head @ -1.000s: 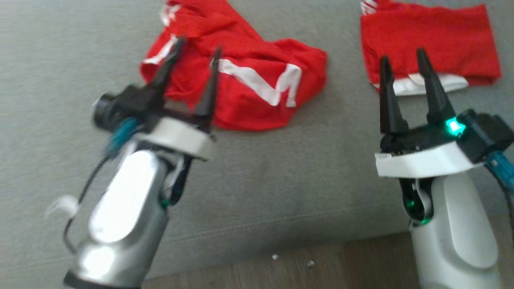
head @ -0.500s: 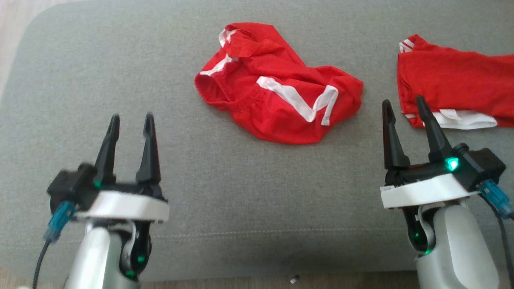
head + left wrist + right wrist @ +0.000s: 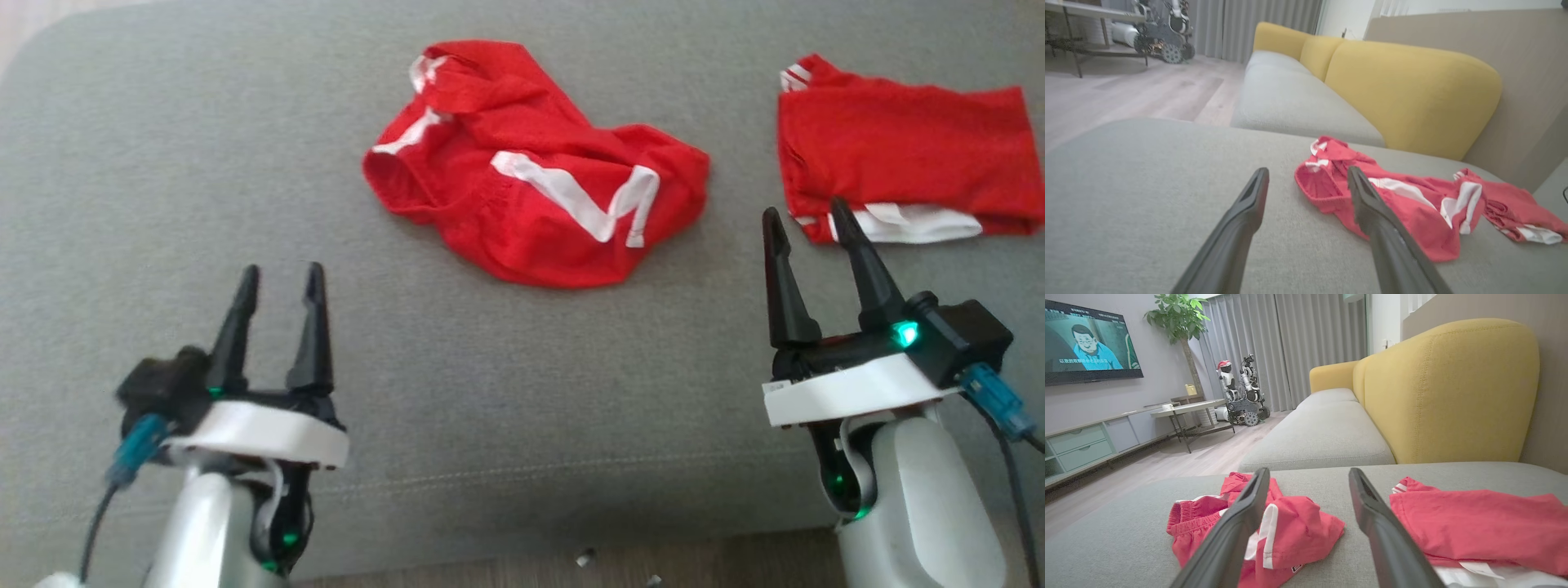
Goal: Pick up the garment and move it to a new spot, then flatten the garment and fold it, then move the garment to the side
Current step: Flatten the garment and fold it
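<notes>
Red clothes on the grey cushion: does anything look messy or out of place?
The red shorts in the middle lie crumpled, white stripes twisted, while the red garment to their right is folded flat. Small pale specks lie on the floor beside the cushion.

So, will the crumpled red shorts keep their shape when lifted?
Probably not: the shorts lie in soft folds, so they should droop. The thin cloth looks light. It may drag on the grey cushion rather than slide.
</notes>
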Available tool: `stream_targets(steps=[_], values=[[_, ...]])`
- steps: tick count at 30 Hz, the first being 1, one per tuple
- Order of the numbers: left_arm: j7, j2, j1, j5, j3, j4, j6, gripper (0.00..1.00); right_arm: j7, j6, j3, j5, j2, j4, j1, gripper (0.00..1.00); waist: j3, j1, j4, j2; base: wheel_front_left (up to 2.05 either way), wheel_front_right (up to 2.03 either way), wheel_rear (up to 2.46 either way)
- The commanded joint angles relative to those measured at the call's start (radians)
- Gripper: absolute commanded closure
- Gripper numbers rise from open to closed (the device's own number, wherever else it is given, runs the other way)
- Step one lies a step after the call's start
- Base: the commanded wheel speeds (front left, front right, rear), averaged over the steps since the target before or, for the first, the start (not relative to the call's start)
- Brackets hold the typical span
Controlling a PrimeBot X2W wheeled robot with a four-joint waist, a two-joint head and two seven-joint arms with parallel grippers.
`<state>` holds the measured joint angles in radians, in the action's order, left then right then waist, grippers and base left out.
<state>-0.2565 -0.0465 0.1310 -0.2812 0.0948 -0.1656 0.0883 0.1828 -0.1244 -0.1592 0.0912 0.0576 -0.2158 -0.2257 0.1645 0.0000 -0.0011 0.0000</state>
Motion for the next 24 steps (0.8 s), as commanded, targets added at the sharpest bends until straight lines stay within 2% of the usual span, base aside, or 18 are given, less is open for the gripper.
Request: stream_targets(steps=[1, 5, 10, 16, 20, 21, 24], values=[[-0.005, -0.006, 0.072, 0.018, -0.010, -0.002, 0.009, 0.00, 0.005, -0.006, -0.029, -0.006, -0.007, 0.035, -0.029, 0.00, 0.022, 0.0000, -0.026, 0.0000, 0.00, 0.00, 0.00], [0.003, -0.028, 0.157, 0.023, 0.035, -0.100, 0.027, 0.00, 0.009, -0.006, -0.039, -0.002, -0.007, 0.040, -0.045, 0.00, 0.058, 0.0000, -0.067, 0.0000, 0.00, 0.00, 0.00], [0.078, -0.066, 0.301, -0.013, 0.097, -0.192, 0.039, 0.00, 0.020, -0.006, -0.066, 0.007, -0.007, 0.038, -0.072, 0.00, 0.112, 0.0000, -0.123, 0.0000, 0.00, 0.00, 0.00], [0.247, -0.145, 0.476, -0.136, 0.188, -0.270, 0.042, 0.00, 0.037, -0.006, -0.104, 0.027, -0.007, 0.025, -0.113, 0.00, 0.162, 0.0000, -0.189, 0.0000, 0.00, 0.00, 0.00], [0.383, -0.208, 0.578, -0.255, 0.214, -0.304, 0.042, 0.00, 0.050, -0.006, -0.125, 0.045, -0.007, 0.016, -0.138, 0.00, 0.187, 0.0000, -0.228, 0.0000, 0.00, 0.00, 0.00], [0.383, -0.208, 0.578, -0.255, 0.214, -0.304, 0.042, 0.00, 0.050, -0.006, -0.125, 0.045, -0.007, 0.016, -0.138, 0.00, 0.187, 0.0000, -0.228, 0.0000, 0.00, 0.00, 0.00], [0.497, -0.245, 0.635, -0.349, 0.227, -0.323, 0.042, 0.00, 0.059, -0.006, -0.139, 0.059, -0.007, 0.005, -0.154, 0.00, 0.199, 0.0000, -0.254, 0.0000, 0.00, 0.00, 0.00]])
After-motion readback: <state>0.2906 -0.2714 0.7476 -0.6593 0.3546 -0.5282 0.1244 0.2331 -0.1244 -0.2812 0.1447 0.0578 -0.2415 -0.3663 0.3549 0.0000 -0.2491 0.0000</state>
